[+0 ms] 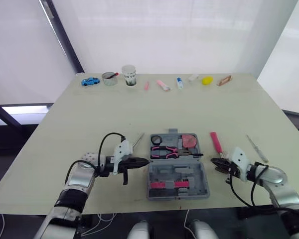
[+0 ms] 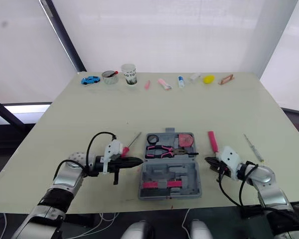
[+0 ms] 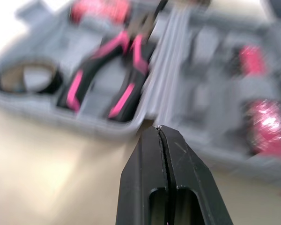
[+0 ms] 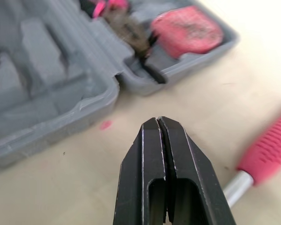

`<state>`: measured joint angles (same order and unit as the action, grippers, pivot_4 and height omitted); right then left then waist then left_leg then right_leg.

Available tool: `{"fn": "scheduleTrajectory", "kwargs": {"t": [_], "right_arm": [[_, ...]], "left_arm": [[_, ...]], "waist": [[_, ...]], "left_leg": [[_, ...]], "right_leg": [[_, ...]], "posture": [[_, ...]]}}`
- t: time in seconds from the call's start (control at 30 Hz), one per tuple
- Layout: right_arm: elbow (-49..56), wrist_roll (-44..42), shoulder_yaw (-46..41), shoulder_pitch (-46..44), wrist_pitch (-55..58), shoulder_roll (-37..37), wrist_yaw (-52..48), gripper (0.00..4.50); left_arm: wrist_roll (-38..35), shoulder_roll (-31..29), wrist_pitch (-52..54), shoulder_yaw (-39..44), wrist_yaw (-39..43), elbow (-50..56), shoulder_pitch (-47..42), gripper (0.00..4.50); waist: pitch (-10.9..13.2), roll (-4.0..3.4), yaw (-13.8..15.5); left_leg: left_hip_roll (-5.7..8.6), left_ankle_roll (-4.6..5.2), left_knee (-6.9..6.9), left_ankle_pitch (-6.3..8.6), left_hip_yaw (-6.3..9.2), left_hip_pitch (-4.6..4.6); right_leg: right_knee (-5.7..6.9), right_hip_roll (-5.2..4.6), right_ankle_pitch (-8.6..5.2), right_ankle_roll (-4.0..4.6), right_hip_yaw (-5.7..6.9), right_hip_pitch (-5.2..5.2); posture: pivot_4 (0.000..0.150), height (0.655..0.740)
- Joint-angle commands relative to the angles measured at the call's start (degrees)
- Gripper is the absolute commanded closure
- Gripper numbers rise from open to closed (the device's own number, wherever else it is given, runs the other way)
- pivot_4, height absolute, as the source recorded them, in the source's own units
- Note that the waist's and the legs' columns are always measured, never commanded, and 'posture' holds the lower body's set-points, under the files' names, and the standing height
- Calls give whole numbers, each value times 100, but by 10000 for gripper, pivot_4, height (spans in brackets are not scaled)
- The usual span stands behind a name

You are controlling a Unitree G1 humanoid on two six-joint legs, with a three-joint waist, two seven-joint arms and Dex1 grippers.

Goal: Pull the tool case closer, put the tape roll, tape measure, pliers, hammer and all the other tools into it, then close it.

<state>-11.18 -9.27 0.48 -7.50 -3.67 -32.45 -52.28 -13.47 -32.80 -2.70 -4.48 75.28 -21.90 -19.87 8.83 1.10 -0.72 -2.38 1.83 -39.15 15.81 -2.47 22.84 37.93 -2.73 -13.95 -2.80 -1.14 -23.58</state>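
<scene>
The grey tool case (image 1: 202, 174) lies open at the table's front centre. Its far half holds a black tape roll (image 1: 156, 139), pink-and-black pliers (image 1: 164, 152) and a red tape measure (image 1: 190, 141). Pink pieces sit in the near half (image 1: 167, 185). My left gripper (image 1: 145, 161) is shut and empty, its tip right at the case's left edge (image 3: 131, 129). Just off the case's right edge, my right gripper (image 1: 213, 161) is also shut with nothing in it. A pink-handled tool (image 1: 216, 143) lies on the table beyond that gripper, its metal shaft (image 4: 234, 187) close to the fingers.
A thin screwdriver (image 1: 257, 148) lies further right, and a small red-handled one (image 1: 137, 141) lies left of the case. Along the far edge stand a blue toy car (image 1: 90, 81), a bowl (image 1: 109, 78), a cup (image 1: 129, 75) and several small items.
</scene>
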Motion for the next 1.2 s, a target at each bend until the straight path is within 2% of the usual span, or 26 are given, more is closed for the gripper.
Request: {"fn": "scheduleTrajectory", "kwargs": {"t": [0.03, 0.17, 0.37, 0.4, 0.43, 0.47, 0.5, 0.67, 0.73, 1.0, 1.2], "right_arm": [[421, -507, -553, 304, 141, -60, 93, 44807], [799, -955, -1034, 744, 310, -13, 240, 44807], [1044, -1321, -1718, 1420, 314, 19, 500, 44807], [1072, -1374, -1827, 1539, 314, 36, 541, 39445], [1105, -1441, -1958, 1674, 314, 66, 590, 37171], [1131, -1491, -2038, 1762, 317, 86, 625, 32244], [1161, -1546, -2155, 1892, 314, 118, 677, 27196], [1217, -1758, -2604, 2372, 297, 236, 848, 83], [1178, -1851, -2814, 2559, 272, 320, 938, 0], [881, -1989, -3338, 3100, 83, 711, 1193, 0], [749, -1870, -3263, 3039, 35, 733, 1199, 0]], "left_arm": [[-493, -183, 401, 494, -185, 654, 249, 45000], [-919, -180, 730, 1173, -751, 888, 501, 45000], [-1031, -350, 716, 1747, -1110, 1082, 1224, 45000], [-1031, -377, 694, 1829, -1159, 1095, 1361, 45000], [-1038, -395, 675, 1931, -1233, 1107, 1513, 45000], [-1045, -404, 664, 1996, -1287, 1118, 1611, 39764], [-1013, -410, 595, 2092, -1377, 1099, 1743, 36715], [-914, -382, 248, 2434, -1749, 918, 2175, 10965], [-987, -343, 249, 2565, -1835, 908, 2371, 819], [-1206, -259, 325, 2997, -2055, 1181, 3179, 299], [-1230, -306, 289, 2958, -2040, 1318, 3224, 299]], "waist": [[0, 0, 2], [1, -1, 3], [1, -2, -6], [1, -2, -3], [1, -2, 0], [1, -2, 3], [1, -2, 5], [1, -2, 17], [1, -2, 11], [0, 0, -1], [-1, -4, 7]], "left_leg": [[0, 0, 0, 0, 3, -1], [-1, 0, 0, 0, 7, -4], [-1, 0, 5, 1, 1, -8], [-1, 0, 8, 1, 0, -8], [-1, 0, 9, 1, -1, -7], [-2, 0, 10, 1, -1, -7], [-4, 0, 10, 1, -1, -7], [-25, 0, 9, 1, -9, -14], [-26, -1, 9, 1, -15, -17], [-33, -2, 18, 2, -22, -17], [-31, -2, 21, 2, -28, -22]], "right_leg": [[0, 0, 0, 0, 0, 0], [1, 0, 0, 0, 0, 1], [-3, -2, -1, -1, -4, 2], [-6, -2, -2, -1, -4, 1], [-7, -3, -2, -1, -4, 1], [-7, -3, -2, -1, -4, 0], [-7, -4, -3, 0, -4, 0], [-5, -9, -15, 23, -8, 2], [-5, -12, -15, 22, -10, 1], [-9, -16, -17, 25, -12, -5], [-9, -41, -16, 23, -14, -8]], "posture": [[1500, 7400], [1500, 7400], [1500, 7400], [1500, 7400], [1500, 7400], [1500, 7400], [1500, 7400], [1500, 7400], [1500, 7400], [1500, 7400], [1500, 7400]]}}
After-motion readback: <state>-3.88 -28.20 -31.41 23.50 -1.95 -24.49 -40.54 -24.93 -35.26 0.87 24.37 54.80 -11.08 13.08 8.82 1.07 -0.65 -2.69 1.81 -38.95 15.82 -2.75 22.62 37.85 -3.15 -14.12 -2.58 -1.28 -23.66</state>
